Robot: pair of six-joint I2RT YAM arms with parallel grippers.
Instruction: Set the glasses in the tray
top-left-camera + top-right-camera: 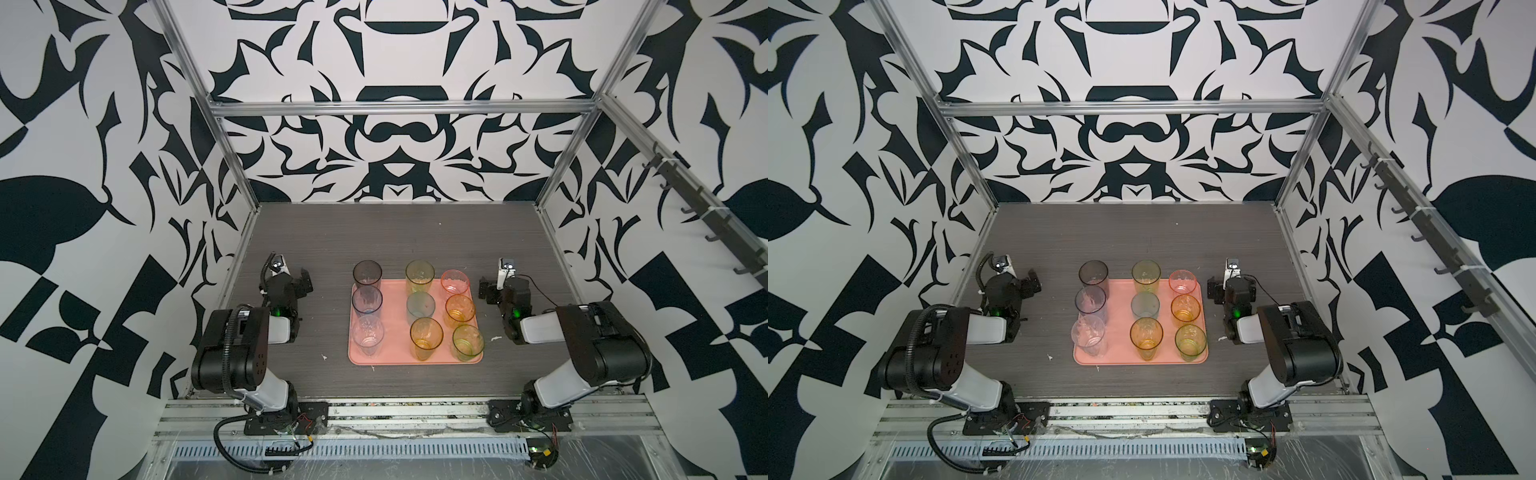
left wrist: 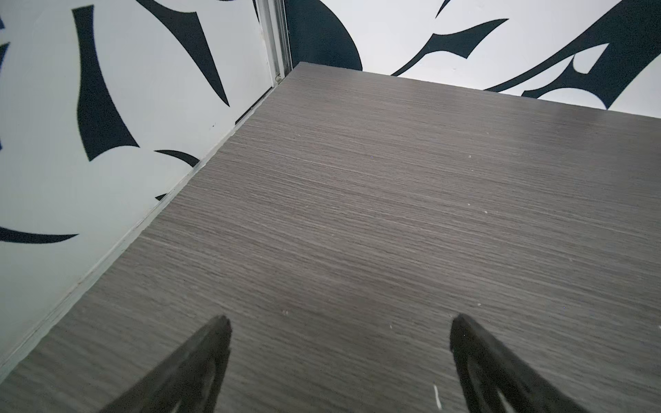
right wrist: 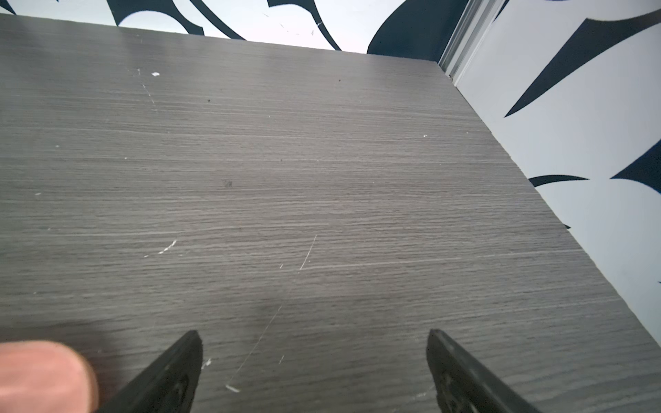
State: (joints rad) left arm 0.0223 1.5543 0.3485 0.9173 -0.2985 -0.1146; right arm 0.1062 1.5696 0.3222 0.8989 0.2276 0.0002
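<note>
Over bare surface (image 2: pixel 357 214), left jaws spread wide, nothing between them. Right jaws likewise spread wide and empty, over scratched surface. A blurred pink shape (image 3: pixel 39 375) sits at the edge of the right wrist view beside one jaw; cannot tell if it is tray or glass.

Both top views: left jaws sit left of the tray (image 1: pixel 395 318) near its far left corner, apart from it. Right jaws sit just beside its far right corner; no contact visible. Left arm (image 1: pixel 232 353) and right arm (image 1: pixel 598 345) are folded low, bases on the near rail (image 1: pixel 415 409).

Tray lies flat mid-surface between the arms, long side running left to right. All nine glasses (image 1: pixel 1144 307) stand upright in it, mouths up, in three columns of three.
- Left column, far to near: grey glass (image 1: pixel 367 274), blue glass (image 1: pixel 367 300), clear glass (image 1: pixel 367 334). They overlap in view; cannot tell if touching.
- Middle column: yellow glass (image 1: pixel 420 276), teal glass (image 1: pixel 420 307), amber glass (image 1: pixel 426 338).
- Right column: pink glass (image 1: pixel 455 282), orange glass (image 1: pixel 460 311), green glass (image 1: pixel 468 343).

Middle and right columns show gaps between glasses. Far row stands right at the far rim. White flecks (image 1: pixel 324 356) lie on the surface near the tray's near left corner.
</note>
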